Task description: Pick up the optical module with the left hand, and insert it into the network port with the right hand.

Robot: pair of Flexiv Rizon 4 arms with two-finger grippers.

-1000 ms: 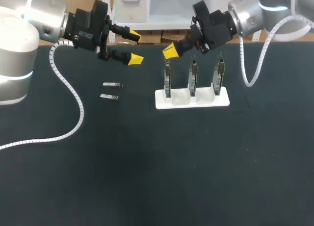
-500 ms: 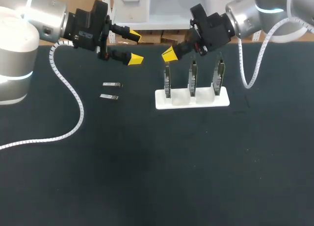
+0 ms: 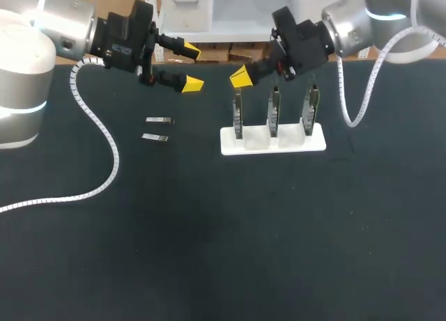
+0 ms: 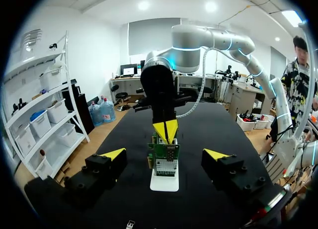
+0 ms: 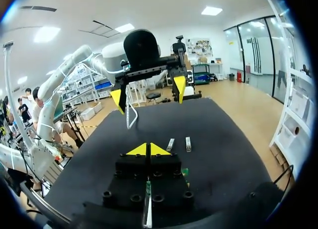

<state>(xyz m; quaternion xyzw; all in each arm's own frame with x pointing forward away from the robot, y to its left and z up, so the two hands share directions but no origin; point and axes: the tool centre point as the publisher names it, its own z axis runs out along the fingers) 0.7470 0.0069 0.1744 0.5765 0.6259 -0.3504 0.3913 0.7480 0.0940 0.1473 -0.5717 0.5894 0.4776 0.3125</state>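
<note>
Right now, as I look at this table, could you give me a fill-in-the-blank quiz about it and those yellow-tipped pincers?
1. The white stand holds ___ upright circuit boards.
2. On the black table, ___ optical modules lie flat, both untouched.
3. The left pincer is ___, with nothing between its fingers.
4. The right pincer is ___, its yellow tips pressed together.
Missing words: three; two; open; shut.
</note>
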